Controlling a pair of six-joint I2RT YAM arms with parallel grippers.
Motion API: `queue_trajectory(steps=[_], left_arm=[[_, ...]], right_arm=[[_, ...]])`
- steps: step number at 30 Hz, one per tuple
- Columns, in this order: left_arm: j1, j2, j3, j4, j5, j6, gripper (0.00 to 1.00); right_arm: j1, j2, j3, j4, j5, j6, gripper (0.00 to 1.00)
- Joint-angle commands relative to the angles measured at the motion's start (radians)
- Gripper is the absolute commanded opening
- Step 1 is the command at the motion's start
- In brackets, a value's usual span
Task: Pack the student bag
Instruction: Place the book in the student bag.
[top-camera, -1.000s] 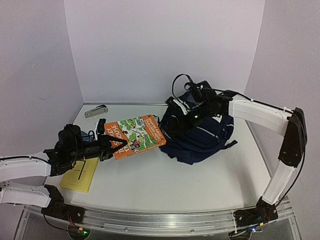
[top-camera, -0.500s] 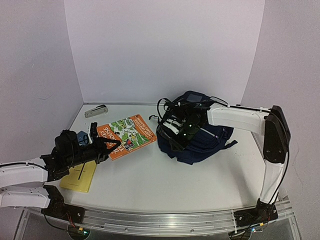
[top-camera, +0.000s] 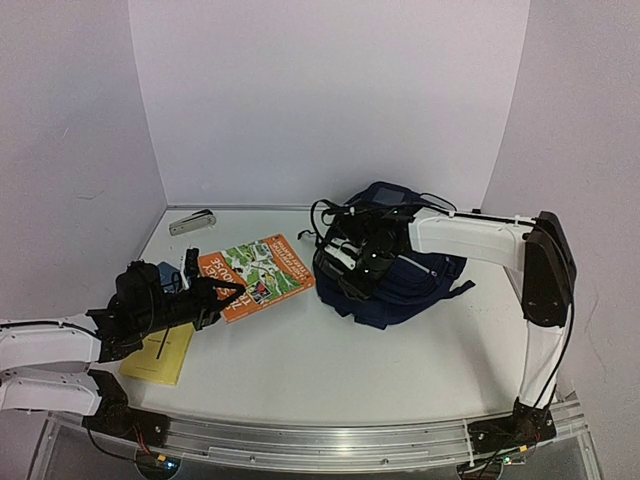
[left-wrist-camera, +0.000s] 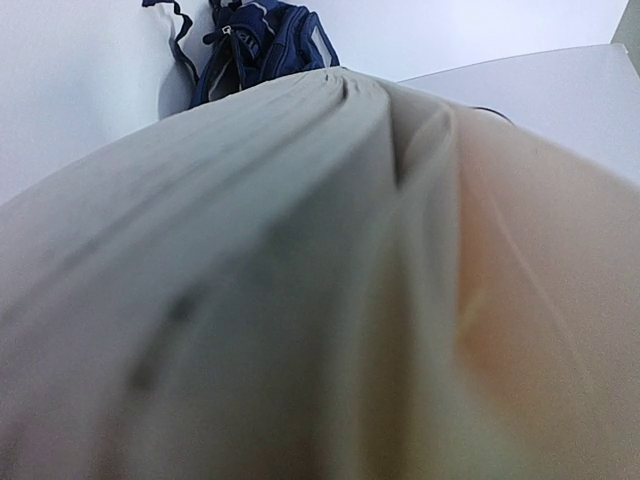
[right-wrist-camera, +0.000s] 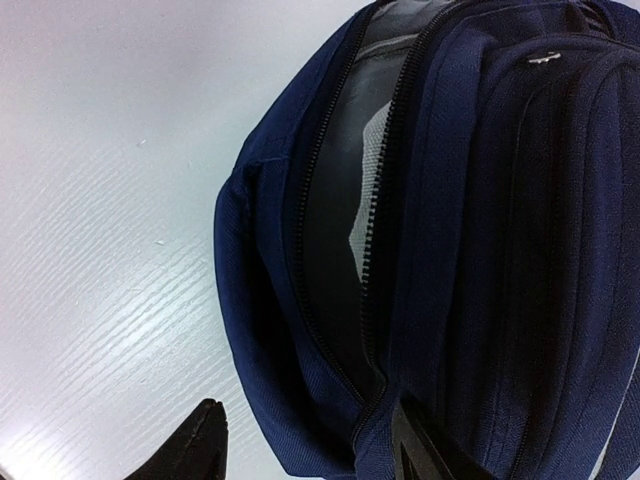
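Currently on my screens:
- Student bag (top-camera: 420, 275) — lying on the table (top-camera: 330, 370), right of centre, main zip open on a grey lining.
- Right gripper (top-camera: 352, 268) — jaws wide, straddling the bag's open rim.
- Left gripper (top-camera: 222, 293) — clamped on an orange picture book (top-camera: 258, 270), whose far edge lies near the bag.
- Yellow notepad (top-camera: 160, 352) — flat on the table, near left.

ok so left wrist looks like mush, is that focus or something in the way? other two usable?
Left wrist: the book fills almost the whole frame, too close to focus, page edges smeared; only the student bag at top is fairly sharp. Right wrist: crisp on the bag's open zip. Top external: even light, soft shadows, usable.
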Motion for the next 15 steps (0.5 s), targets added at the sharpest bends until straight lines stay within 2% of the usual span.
queue_trajectory(steps=[1, 8, 15], left_arm=[[0.005, 0.030, 0.012, 0.189, 0.027, 0.001, 0.00], [0.005, 0.057, 0.020, 0.212, 0.035, 0.001, 0.00], [0.005, 0.057, 0.016, 0.210, 0.032, 0.002, 0.00]], right_arm=[[-0.005, -0.073, 0.055, -0.021, -0.004, 0.014, 0.56], [-0.001, -0.110, 0.041, -0.039, -0.097, 0.017, 0.56], [-0.002, -0.056, 0.038, -0.030, 0.084, -0.016, 0.58]])
